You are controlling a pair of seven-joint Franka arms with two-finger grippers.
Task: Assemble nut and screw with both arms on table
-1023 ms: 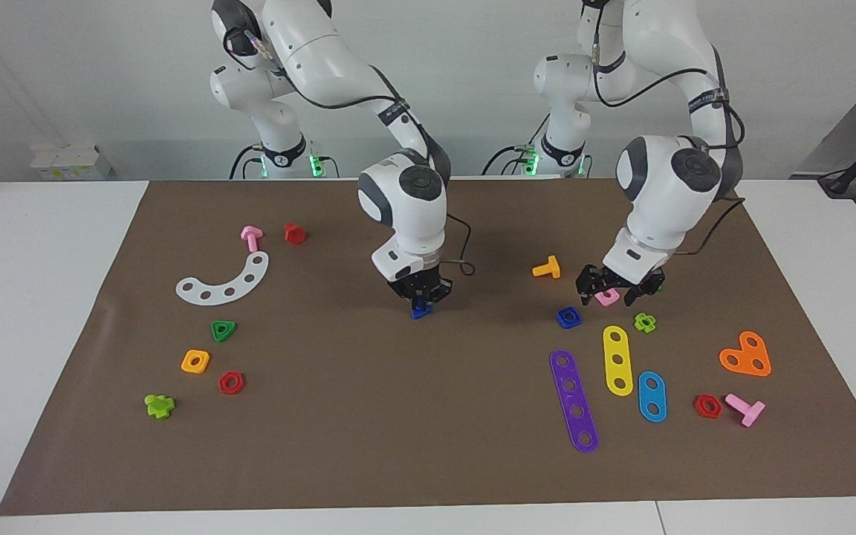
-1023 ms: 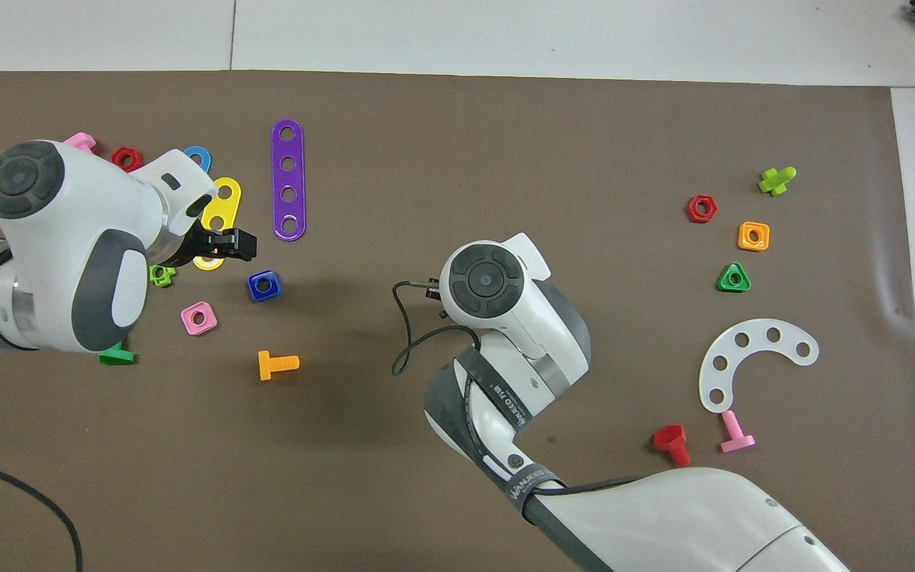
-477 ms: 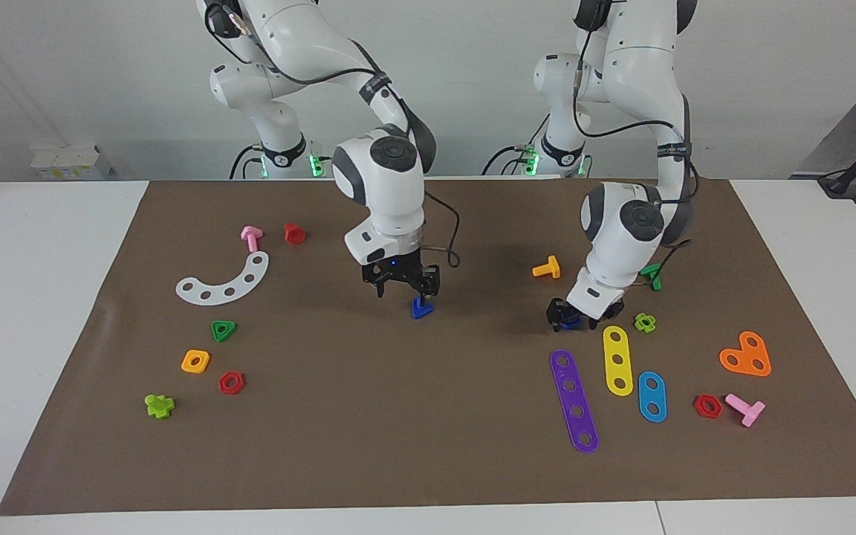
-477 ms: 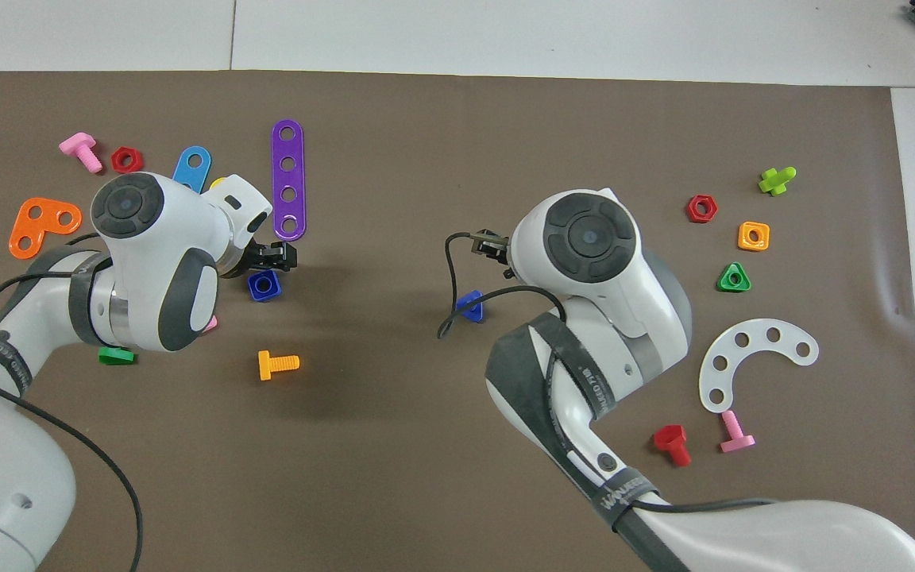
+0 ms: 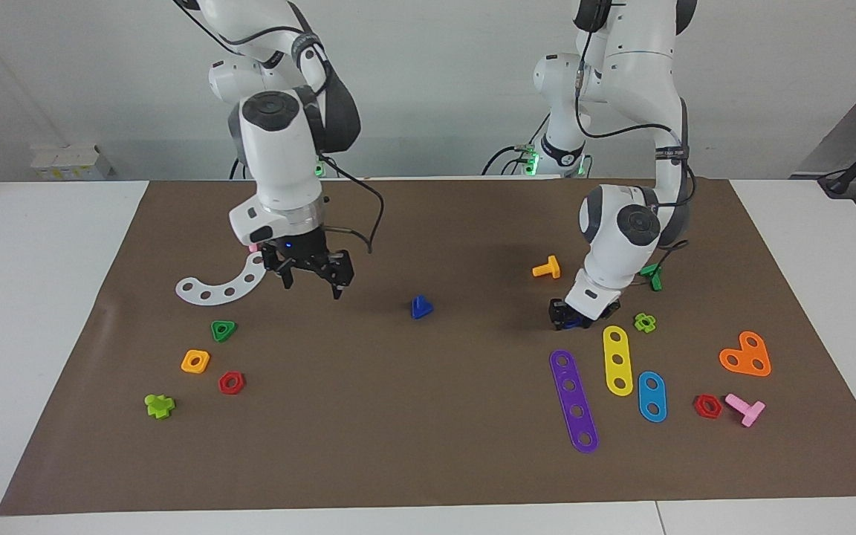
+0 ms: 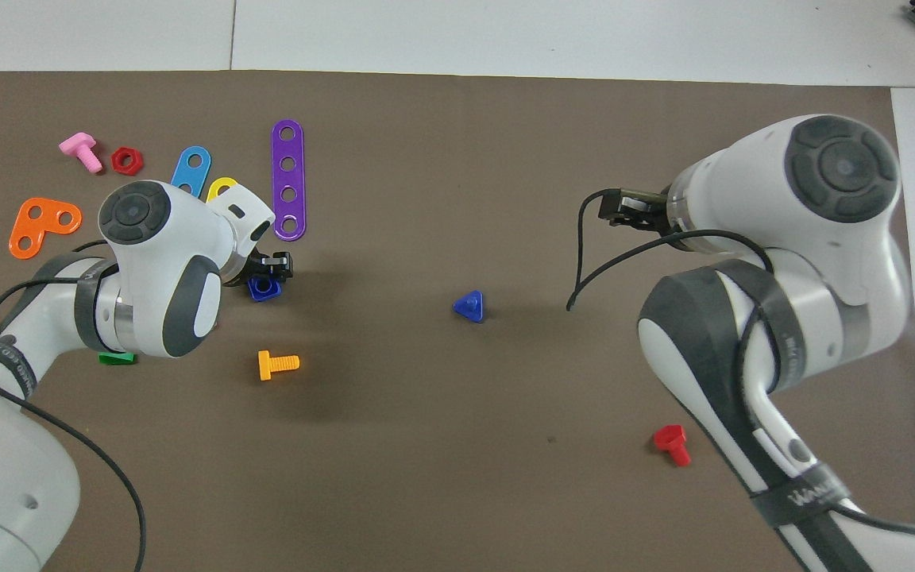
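Observation:
The dark-blue triangular-headed screw [image 5: 420, 307] stands alone on the brown mat [image 5: 413, 416] near its middle; it also shows in the overhead view [image 6: 469, 306]. My right gripper [image 5: 311, 278] is open and empty, raised over the mat beside the white curved plate [image 5: 209, 290], well away from the screw toward the right arm's end. My left gripper [image 5: 568, 316] is down on the mat and closing on the blue square nut [image 5: 580, 321], which is partly hidden under the hand in the overhead view [image 6: 264, 291].
An orange screw [image 5: 547, 267], a lime piece [image 5: 645, 322] and purple [image 5: 574, 401], yellow [image 5: 617, 359] and blue [image 5: 652, 395] strips lie around the left gripper. A green triangular nut [image 5: 224, 330], an orange square nut [image 5: 195, 361] and a red hex nut [image 5: 231, 383] lie toward the right arm's end.
My right gripper let go of the screw, rose and swung away toward the right arm's end. My left gripper came down around the blue nut and has stayed there.

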